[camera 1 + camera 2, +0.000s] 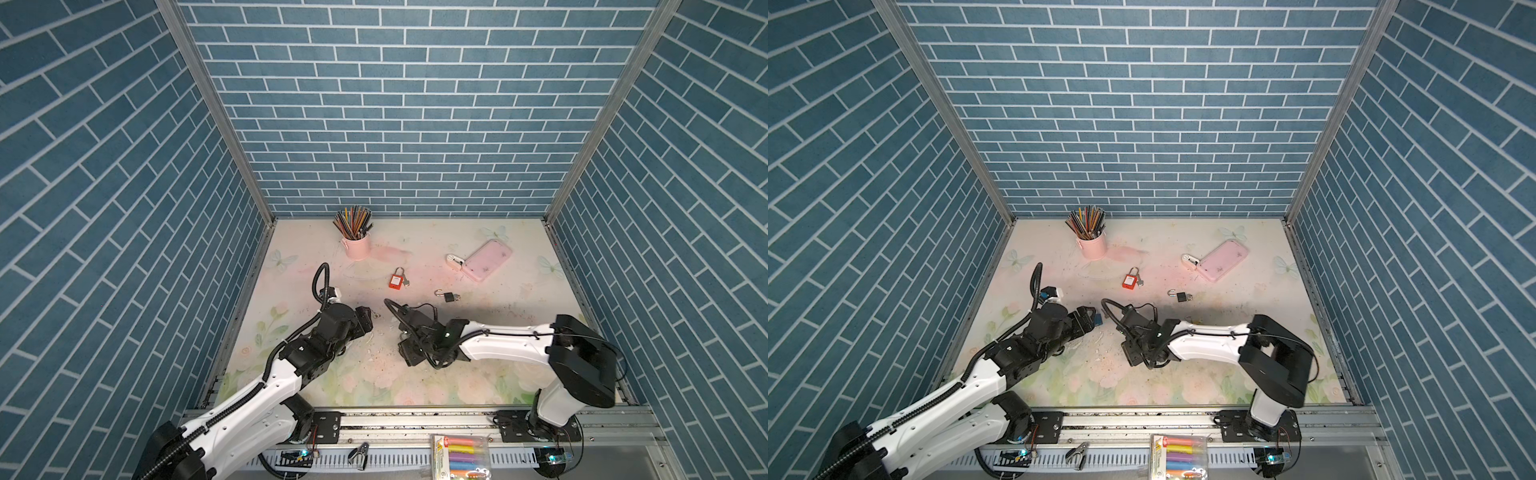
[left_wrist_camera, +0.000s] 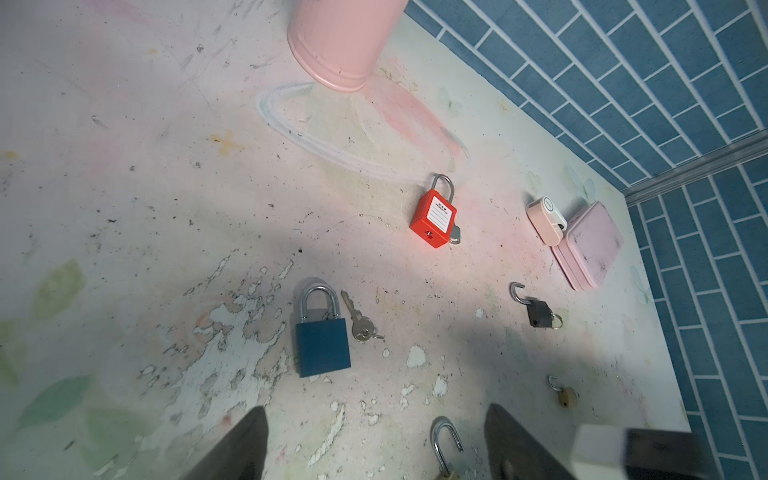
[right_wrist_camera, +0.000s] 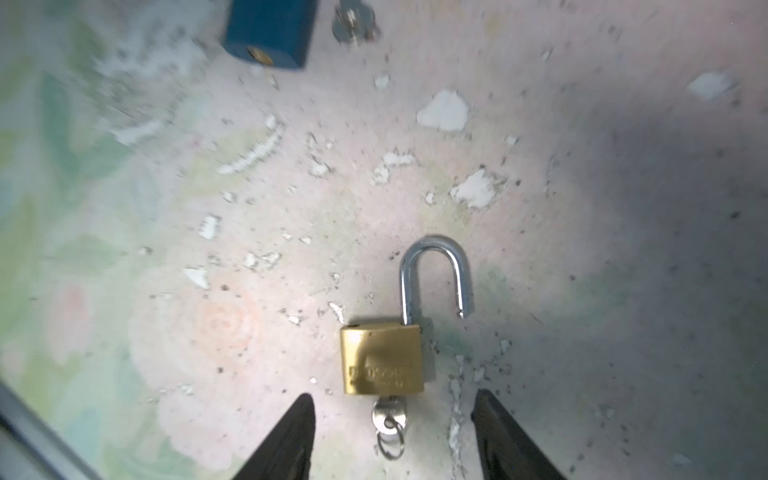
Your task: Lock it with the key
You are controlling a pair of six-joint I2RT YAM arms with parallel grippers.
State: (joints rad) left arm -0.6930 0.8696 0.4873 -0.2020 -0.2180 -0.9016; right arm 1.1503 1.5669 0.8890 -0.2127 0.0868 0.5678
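Observation:
A brass padlock (image 3: 382, 359) lies flat on the table with its steel shackle (image 3: 436, 278) swung open. Its key (image 3: 390, 415), with a small ring, sits in the keyhole. My right gripper (image 3: 395, 394) is open, its dark fingers (image 3: 291, 432) on either side of the key without touching it. My left gripper (image 2: 376, 409) is open too, well above the table, with only that padlock's shackle (image 2: 446, 440) showing between its fingers. In both top views the brass padlock is hidden under the right gripper (image 1: 401, 328).
A shut blue padlock (image 2: 322, 345) lies with a loose key (image 2: 358, 322) beside it. Farther off are a red padlock (image 1: 397, 279), an open black padlock (image 1: 448, 296), a small open brass padlock (image 2: 564, 394), a pink pencil cup (image 1: 356, 245) and a pink case (image 1: 487, 259).

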